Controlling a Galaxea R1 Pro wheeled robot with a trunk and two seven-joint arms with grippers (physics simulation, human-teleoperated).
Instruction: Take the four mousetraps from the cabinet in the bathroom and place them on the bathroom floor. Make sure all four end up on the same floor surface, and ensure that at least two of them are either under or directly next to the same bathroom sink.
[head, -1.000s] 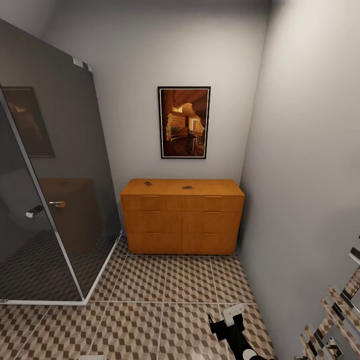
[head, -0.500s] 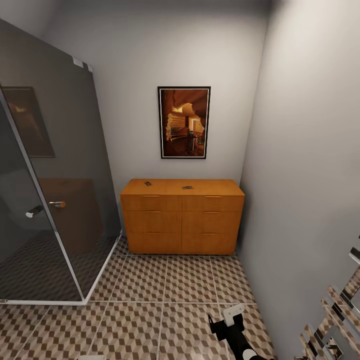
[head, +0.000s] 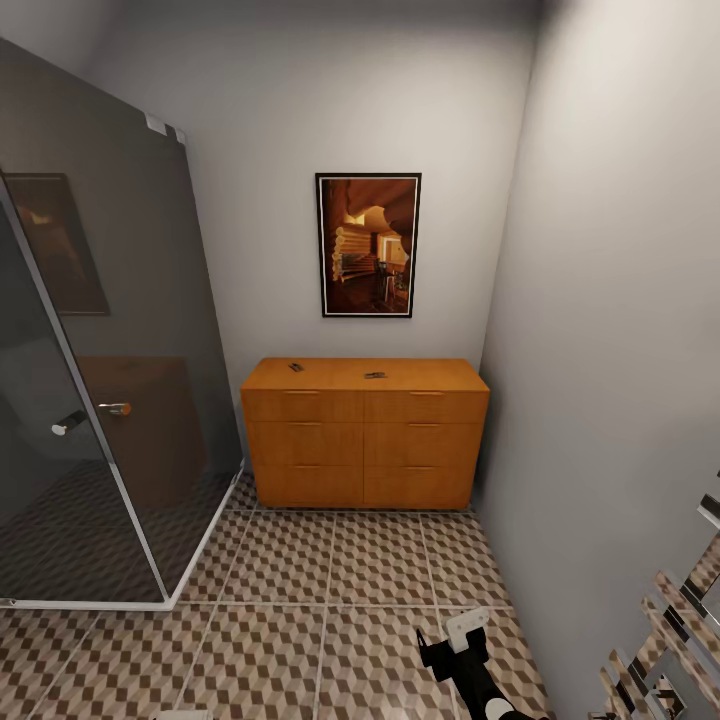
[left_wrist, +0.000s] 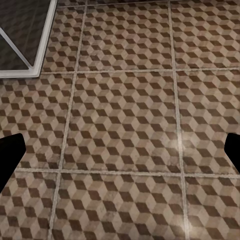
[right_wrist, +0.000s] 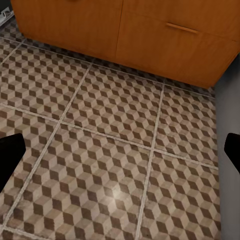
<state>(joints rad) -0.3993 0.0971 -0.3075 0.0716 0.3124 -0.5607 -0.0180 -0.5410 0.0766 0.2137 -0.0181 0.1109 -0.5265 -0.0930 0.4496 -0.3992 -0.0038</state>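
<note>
The orange-brown cabinet (head: 365, 430) stands against the far wall, and its lower drawers (right_wrist: 150, 35) show in the right wrist view. Two small dark mousetraps lie on its top: one (head: 296, 367) toward the left, one (head: 375, 375) near the middle. The cube-patterned bathroom floor (head: 330, 590) stretches from the cabinet toward me. My right gripper (head: 455, 640) hangs low at the bottom right of the head view, well short of the cabinet. In the right wrist view its fingertips (right_wrist: 10, 155) sit wide apart over bare tile. The left gripper (left_wrist: 120, 150) is open too, fingertips (left_wrist: 10, 150) spread over bare floor.
A dark glass shower enclosure (head: 90, 400) with a chrome handle (head: 115, 408) fills the left side; its white base corner (left_wrist: 25, 70) shows in the left wrist view. A framed picture (head: 368, 245) hangs above the cabinet. A grey wall (head: 620, 350) and a chrome rack (head: 670, 640) bound the right.
</note>
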